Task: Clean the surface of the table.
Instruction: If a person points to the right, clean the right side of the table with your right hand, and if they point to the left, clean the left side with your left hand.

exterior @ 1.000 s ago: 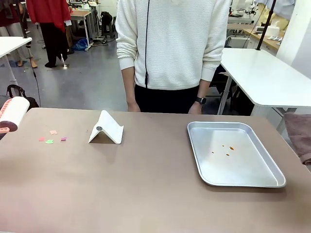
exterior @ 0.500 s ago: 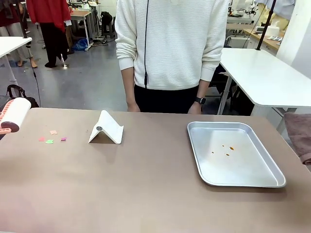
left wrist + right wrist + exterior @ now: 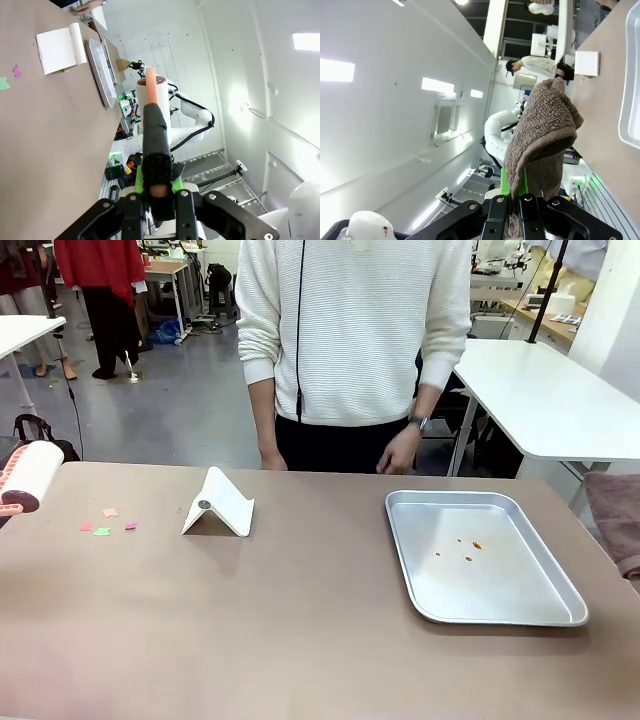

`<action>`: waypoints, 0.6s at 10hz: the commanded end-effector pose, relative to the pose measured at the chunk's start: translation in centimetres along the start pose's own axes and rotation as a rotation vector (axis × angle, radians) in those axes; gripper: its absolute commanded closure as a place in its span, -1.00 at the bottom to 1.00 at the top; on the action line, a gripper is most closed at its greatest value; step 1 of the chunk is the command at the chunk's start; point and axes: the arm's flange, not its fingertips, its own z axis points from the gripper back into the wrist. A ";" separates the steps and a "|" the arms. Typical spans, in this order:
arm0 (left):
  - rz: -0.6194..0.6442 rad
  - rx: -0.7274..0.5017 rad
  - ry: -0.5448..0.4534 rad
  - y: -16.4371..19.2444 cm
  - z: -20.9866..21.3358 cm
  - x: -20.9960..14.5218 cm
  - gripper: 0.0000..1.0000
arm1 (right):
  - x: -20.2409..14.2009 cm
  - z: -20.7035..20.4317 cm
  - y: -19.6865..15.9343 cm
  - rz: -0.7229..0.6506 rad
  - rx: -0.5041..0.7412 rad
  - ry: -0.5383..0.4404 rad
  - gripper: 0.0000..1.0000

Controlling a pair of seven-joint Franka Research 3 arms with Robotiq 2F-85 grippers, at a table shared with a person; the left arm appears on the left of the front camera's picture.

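Observation:
The brown table (image 3: 300,620) carries a few pink and green paper scraps (image 3: 105,521) at its far left. A lint roller (image 3: 30,476), white roll on a pink handle, hangs at the left edge just above the table. My left gripper (image 3: 157,192) is shut on the black-wrapped handle of the lint roller (image 3: 152,115). A brown towel (image 3: 615,520) hangs at the right edge. My right gripper (image 3: 515,200) is shut on the towel (image 3: 542,130), which drapes over its fingers. The table (image 3: 40,150) and the scraps (image 3: 17,70) also show in the left wrist view.
A silver metal tray (image 3: 560,605) with small orange crumbs (image 3: 468,548) lies at the right. A white folded stand (image 3: 218,505) sits left of centre. A person in a white sweater stands at the far edge, one hand (image 3: 395,455) near the tray's far corner.
The person's hand on the picture's right has swung up and toward the middle. The lint roller has stayed at the left edge. The towel has not moved.

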 end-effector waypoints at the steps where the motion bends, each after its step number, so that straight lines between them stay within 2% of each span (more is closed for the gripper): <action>1: -0.009 -0.009 -0.015 -0.6 -0.3 -0.3 1.00 | 0.4 -0.2 0.5 -0.009 0.002 0.000 1.00; 6: -0.009 -0.009 -0.015 -0.6 -0.3 -0.3 1.00 | 0.4 -0.2 0.5 -0.009 0.002 0.000 1.00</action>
